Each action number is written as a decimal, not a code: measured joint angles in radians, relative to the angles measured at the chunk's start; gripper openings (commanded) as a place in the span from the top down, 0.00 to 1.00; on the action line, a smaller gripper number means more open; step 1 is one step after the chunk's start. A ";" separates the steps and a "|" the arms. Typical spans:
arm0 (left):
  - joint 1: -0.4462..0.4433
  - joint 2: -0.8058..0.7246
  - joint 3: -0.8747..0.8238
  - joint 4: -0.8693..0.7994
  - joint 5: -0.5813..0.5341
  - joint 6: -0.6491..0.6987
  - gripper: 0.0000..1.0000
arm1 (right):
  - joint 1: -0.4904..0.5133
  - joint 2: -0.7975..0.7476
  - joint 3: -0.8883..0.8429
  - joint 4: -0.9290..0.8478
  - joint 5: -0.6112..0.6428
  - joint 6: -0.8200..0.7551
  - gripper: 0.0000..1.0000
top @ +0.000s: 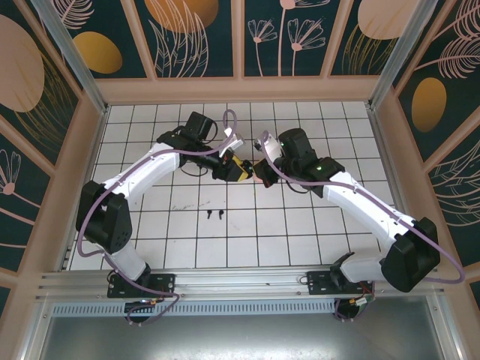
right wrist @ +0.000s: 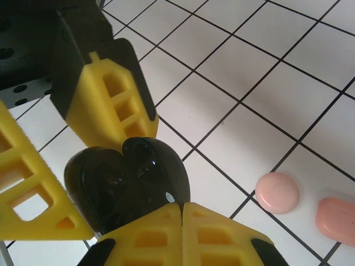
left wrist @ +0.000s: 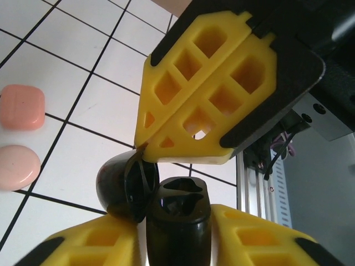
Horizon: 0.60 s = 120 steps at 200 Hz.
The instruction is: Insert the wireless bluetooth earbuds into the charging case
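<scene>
Holding the black charging case (right wrist: 127, 180) clamped between its fingers, the left gripper (left wrist: 177, 219) presents it with the lid (left wrist: 122, 185) swung open, while the right gripper (right wrist: 182, 213), its fingers pressed tight together, touches the lid's edge. Two black earbuds (top: 214, 215) lie on the tiled table (top: 300, 225), well apart from the case. I judge the opening step is nearly done, and next the right gripper must leave the lid, spread its fingers and pinch one earbud carefully.

open black case (right wrist: 127, 183), pink case (right wrist: 277, 192), coral case (right wrist: 337, 213)
</scene>
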 measured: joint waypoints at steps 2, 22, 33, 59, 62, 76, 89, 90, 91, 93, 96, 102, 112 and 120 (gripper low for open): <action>0.000 0.000 0.000 -0.001 0.000 0.002 0.71 | 0.000 0.000 0.000 0.000 0.000 0.000 1.00; 0.000 0.000 0.001 -0.004 0.003 0.003 0.80 | 0.000 0.005 0.003 -0.001 0.001 0.000 1.00; 0.001 0.001 0.001 -0.006 0.003 0.003 0.85 | 0.000 0.006 0.003 -0.002 0.003 0.000 1.00; 0.001 0.002 0.001 -0.010 0.003 0.006 0.94 | 0.004 0.010 0.009 -0.008 0.008 0.000 1.00; 0.001 0.002 0.001 -0.010 0.004 0.006 0.95 | 0.004 0.010 0.009 -0.009 0.008 0.000 1.00; 0.001 0.002 0.001 -0.009 0.005 0.006 0.98 | 0.005 0.011 0.014 -0.013 0.011 0.000 1.00; 0.002 0.002 0.001 -0.003 0.005 0.005 1.00 | 0.005 0.011 0.016 -0.014 0.019 0.001 0.85; 0.002 0.002 0.001 -0.003 0.005 0.005 1.00 | 0.005 0.011 0.016 -0.014 0.019 0.001 0.83; 0.002 0.002 0.001 -0.002 0.005 0.005 1.00 | 0.006 0.011 0.016 -0.014 0.021 0.003 0.82; 0.002 0.002 0.000 0.000 0.005 0.005 1.00 | 0.006 0.011 0.017 -0.015 0.023 0.006 0.78; 0.002 0.002 0.000 0.005 0.006 0.003 1.00 | 0.006 0.011 0.018 -0.015 0.026 0.005 0.74; 0.002 0.001 -0.004 0.016 0.006 0.000 1.00 | 0.006 0.011 0.019 -0.015 0.034 0.008 0.67; 0.002 -0.006 -0.023 0.048 0.005 -0.014 1.00 | 0.006 0.011 0.023 -0.014 0.044 0.019 0.60; 0.004 -0.021 -0.056 0.094 0.000 -0.042 1.00 | 0.005 0.011 0.026 -0.013 0.053 0.031 0.56</action>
